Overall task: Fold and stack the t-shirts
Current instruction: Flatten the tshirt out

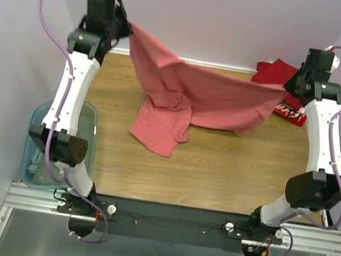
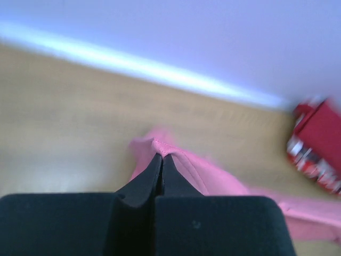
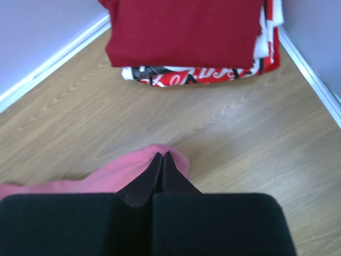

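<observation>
The salmon-pink t-shirt (image 1: pixel 195 96) hangs stretched in the air between both grippers, its lower part draping onto the wooden table. My left gripper (image 1: pixel 129 28) is raised at the far left and shut on one corner of the shirt (image 2: pixel 160 146). My right gripper (image 1: pixel 287 88) is raised at the far right and shut on the other corner (image 3: pixel 160 152). A folded dark red t-shirt (image 1: pixel 276 72) lies on a folded red t-shirt with white print (image 1: pixel 291 113) at the far right; both show in the right wrist view, dark red (image 3: pixel 186 32) above the printed one (image 3: pixel 186 77).
A translucent blue-grey plastic bin (image 1: pixel 38 146) stands at the table's left front edge, beside the left arm. The back wall with its white baseboard (image 1: pixel 219 65) runs close behind the shirt. Bare wood table (image 1: pixel 216 168) lies in front of the hanging shirt.
</observation>
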{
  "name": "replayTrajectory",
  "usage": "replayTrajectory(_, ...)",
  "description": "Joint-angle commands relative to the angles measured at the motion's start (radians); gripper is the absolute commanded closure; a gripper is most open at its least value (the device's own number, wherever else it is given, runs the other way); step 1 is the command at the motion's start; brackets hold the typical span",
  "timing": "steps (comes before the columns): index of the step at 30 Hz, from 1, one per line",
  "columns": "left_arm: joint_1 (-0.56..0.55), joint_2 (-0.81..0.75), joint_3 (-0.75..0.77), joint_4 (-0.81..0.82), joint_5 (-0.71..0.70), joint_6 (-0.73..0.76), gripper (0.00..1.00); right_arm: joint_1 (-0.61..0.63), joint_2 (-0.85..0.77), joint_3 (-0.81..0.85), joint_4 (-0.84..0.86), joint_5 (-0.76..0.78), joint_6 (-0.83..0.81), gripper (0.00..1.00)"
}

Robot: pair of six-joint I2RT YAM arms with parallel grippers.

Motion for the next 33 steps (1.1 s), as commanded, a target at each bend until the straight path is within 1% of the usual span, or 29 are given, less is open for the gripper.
replayTrajectory(1,0.061,0.130,0.409,-0.057,0.042,0.011,1.00,-0.011,0.090,0.214,0.013,-0.086,-0.033,0.99)
replayTrajectory(3,0.109,0.158,0.525,-0.037,0.059,-0.042,1.00,-0.011,0.116,0.285,0.012,-0.124,-0.034,0.99)
replayTrajectory(4,0.123,0.143,0.545,-0.008,0.129,-0.061,1.00,-0.010,0.123,0.355,0.012,-0.135,-0.039,1.00)
replayTrajectory(5,0.135,0.122,0.527,0.076,0.152,-0.093,1.00,-0.011,0.134,0.382,0.013,-0.149,-0.046,1.00)
replayTrajectory(6,0.144,0.090,0.489,0.130,0.171,-0.102,1.00,-0.011,0.134,0.409,0.013,-0.152,-0.054,1.00)
replayTrajectory(7,0.152,0.014,0.441,0.187,0.200,-0.110,1.00,-0.011,0.133,0.432,0.015,-0.155,-0.060,1.00)
replayTrajectory(8,0.150,-0.030,0.328,0.243,0.211,-0.115,1.00,-0.010,0.130,0.468,0.018,-0.157,-0.075,1.00)
replayTrajectory(9,0.150,-0.073,0.271,0.353,0.231,-0.124,1.00,-0.011,0.116,0.477,0.019,-0.154,-0.083,1.00)
replayTrajectory(10,0.152,-0.144,0.179,0.401,0.241,-0.130,1.00,-0.011,0.104,0.486,0.024,-0.152,-0.089,0.99)
replayTrajectory(11,0.150,-0.179,0.145,0.476,0.248,-0.133,1.00,-0.011,0.093,0.489,0.030,-0.145,-0.103,0.99)
replayTrajectory(14,0.175,-0.292,0.048,0.540,0.261,-0.132,1.00,-0.011,0.019,0.473,0.054,-0.125,-0.118,0.99)
replayTrajectory(17,0.177,-0.410,-0.041,0.604,0.229,-0.130,1.00,-0.011,-0.083,0.428,0.085,-0.095,-0.123,1.00)
replayTrajectory(19,0.177,-0.470,-0.077,0.644,0.171,-0.129,1.00,-0.011,-0.134,0.393,0.100,-0.074,-0.125,0.99)
replayTrajectory(20,0.177,-0.522,-0.105,0.655,0.150,-0.121,1.00,-0.011,-0.186,0.384,0.114,-0.066,-0.123,0.99)
replayTrajectory(22,0.177,-0.573,-0.113,0.672,0.091,-0.107,1.00,-0.011,-0.249,0.373,0.128,-0.033,-0.129,0.99)
replayTrajectory(27,0.177,-0.598,-0.075,0.683,0.071,-0.087,1.00,-0.011,-0.300,0.419,0.134,0.056,-0.171,1.00)
replayTrajectory(28,0.177,-0.595,-0.075,0.683,0.083,-0.090,1.00,-0.011,-0.300,0.440,0.136,0.069,-0.177,0.99)
replayTrajectory(30,0.177,-0.586,-0.076,0.735,0.106,-0.093,1.00,-0.011,-0.297,0.443,0.142,0.083,-0.178,0.99)
replayTrajectory(33,0.177,-0.535,-0.081,0.750,0.192,-0.119,1.00,-0.011,-0.280,0.402,0.157,0.080,-0.183,0.99)
